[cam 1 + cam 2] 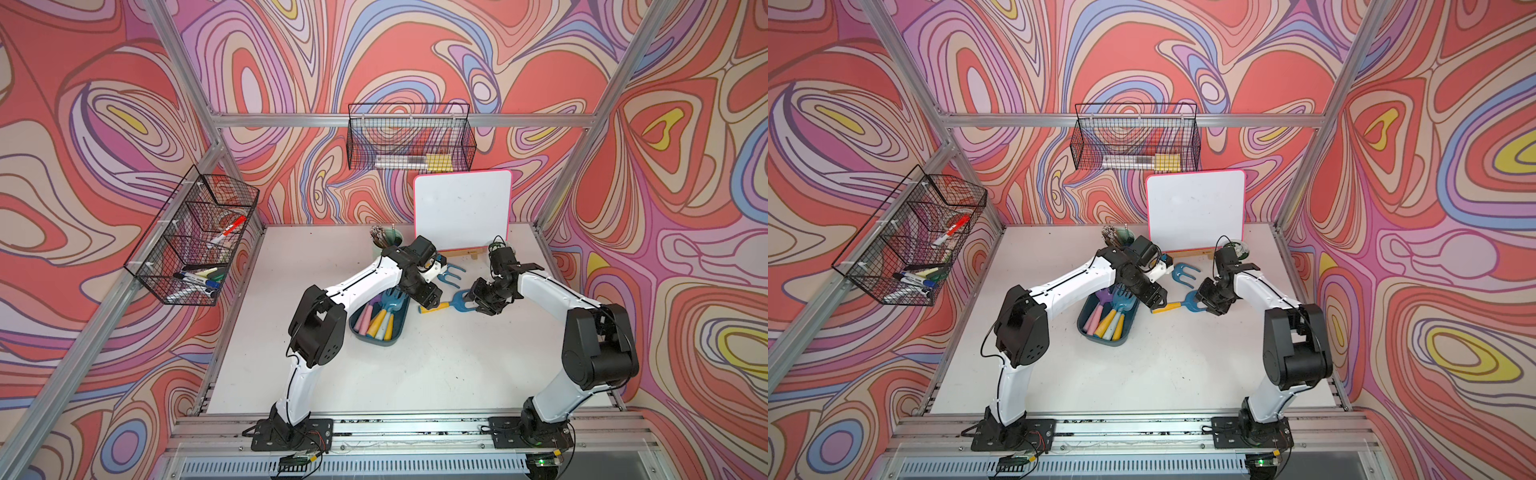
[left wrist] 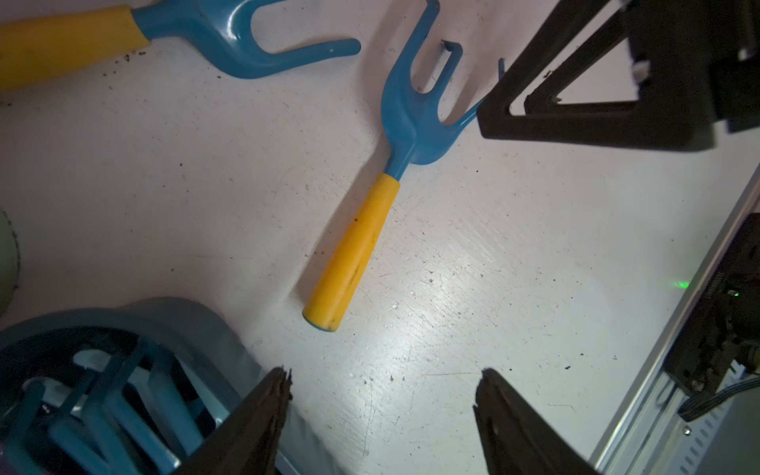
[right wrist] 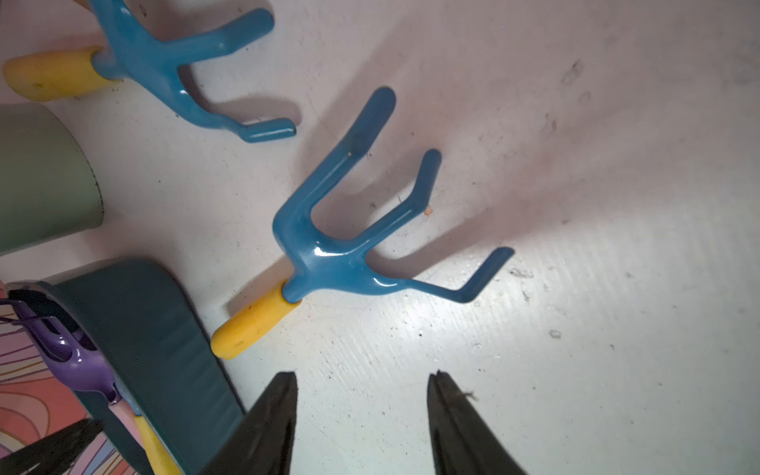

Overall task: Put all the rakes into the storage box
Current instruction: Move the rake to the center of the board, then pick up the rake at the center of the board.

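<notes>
The rake [image 2: 353, 251], a blue three-tined head on a yellow handle, lies flat on the white surface [image 1: 415, 374]. It is outside the storage box [image 2: 197, 325] and just beside it, with the handle end toward the box and the tines pointing away. In both top views it lies between the two grippers. The left gripper [image 2: 384, 376] hovers near the handle end, jaws apart, with nothing between them. The right gripper [image 3: 362, 376] is near the head, its jaws likewise apart and empty. In the left wrist view one of its fingers overlaps a tine; whether they touch I cannot tell. The box holds several toy tools with pink and yellow handles. A second blue rake [image 3: 164, 53] lies farther back, near the whiteboard [image 1: 462, 208].
</notes>
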`<state>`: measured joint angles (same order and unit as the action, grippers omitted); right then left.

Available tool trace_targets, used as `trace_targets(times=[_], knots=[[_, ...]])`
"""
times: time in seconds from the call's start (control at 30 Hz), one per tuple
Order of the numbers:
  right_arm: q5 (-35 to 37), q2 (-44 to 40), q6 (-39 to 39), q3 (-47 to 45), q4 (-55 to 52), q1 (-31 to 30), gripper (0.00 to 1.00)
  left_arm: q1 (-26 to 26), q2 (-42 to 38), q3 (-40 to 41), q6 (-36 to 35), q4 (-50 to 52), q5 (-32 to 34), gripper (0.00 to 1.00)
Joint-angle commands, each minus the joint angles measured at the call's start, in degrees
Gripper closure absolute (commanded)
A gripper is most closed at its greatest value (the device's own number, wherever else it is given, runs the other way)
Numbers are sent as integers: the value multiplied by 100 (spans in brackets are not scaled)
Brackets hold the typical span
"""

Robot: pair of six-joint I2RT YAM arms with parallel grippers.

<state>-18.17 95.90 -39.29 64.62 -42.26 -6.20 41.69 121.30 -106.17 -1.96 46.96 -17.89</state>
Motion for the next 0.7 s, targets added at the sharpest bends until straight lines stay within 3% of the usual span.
trace_targets(times=[0.0, 0.43, 0.67], knots=[[-176, -164, -30, -29, -33, -8, 47, 58, 177, -181, -683, 159, 121, 23], [-268, -189, -114, -125, -7, 3, 48, 217, 1208, -1056, -1011, 208, 371, 26], [-210, -338, -160, -230, -52, 46, 48, 217, 1412, -911, -1006, 147, 418, 30]])
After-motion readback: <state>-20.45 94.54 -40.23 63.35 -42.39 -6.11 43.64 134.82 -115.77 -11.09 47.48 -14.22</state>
